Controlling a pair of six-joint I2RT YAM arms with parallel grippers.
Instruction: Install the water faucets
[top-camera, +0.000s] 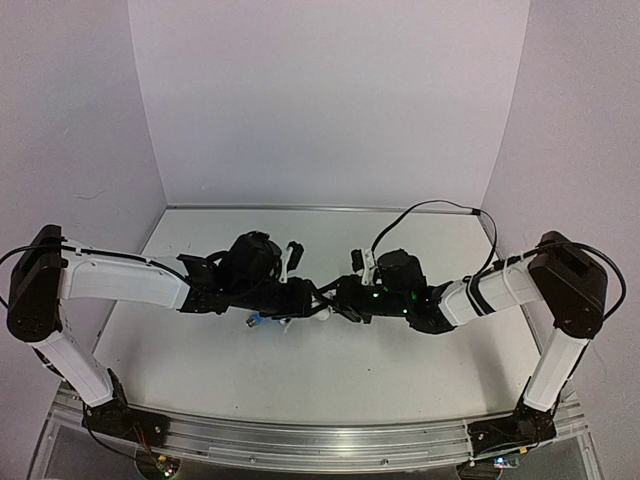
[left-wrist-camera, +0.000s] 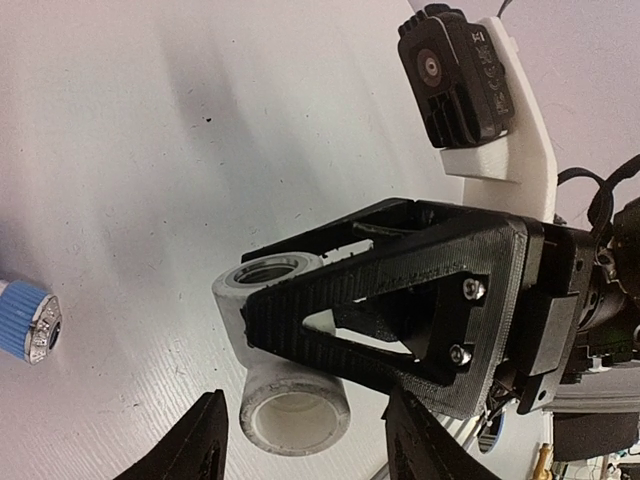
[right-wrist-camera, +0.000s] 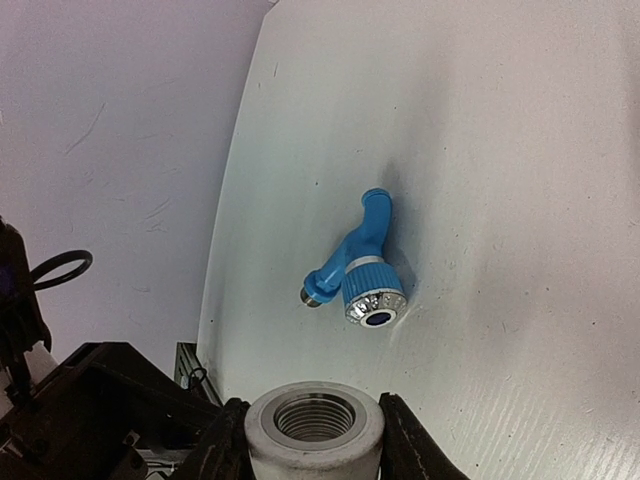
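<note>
Black ribbed plastic, two-fingered: right hand (right-wrist-camera: 312, 405), clenched on the white fitting (right-wrist-camera: 315, 425). Its fingers (right-wrist-camera: 405, 448) press the fitting's body from both sides, and a threaded round opening faces the right wrist view.

White fitting: pale grey-white plastic, elbow-like, with two round open ends set at an angle to each other.

Left hand (left-wrist-camera: 305, 395): black plastic, unclenched, grasping nothing. Its two fingertips (left-wrist-camera: 200, 445) stand on either side of the fitting's second open end, with a sliver of gap showing at each side.

Water faucet (right-wrist-camera: 355, 270): light-blue plastic, Y-shaped, with a silvery round knob that has a blue centre and a silvery tip on the short spout.
- It lies on its side on the tabletop (right-wrist-camera: 500, 150), free of both hands and near the fitting.
- From above it shows just under the left arm's wrist, to the left of where the hands meet.
- In the left wrist view only its knob end shows, at the left edge.

Tabletop: white, faintly grooved.

Wrist camera (left-wrist-camera: 455, 70): black, on a white bracket (left-wrist-camera: 520, 130) above the right hand.

Cable (top-camera: 420, 210): black, arching up from the right arm.

Walls (top-camera: 320, 100): white, on three sides.

Rail (top-camera: 320, 440): aluminium, at the near edge, carrying both arm bases.
</note>
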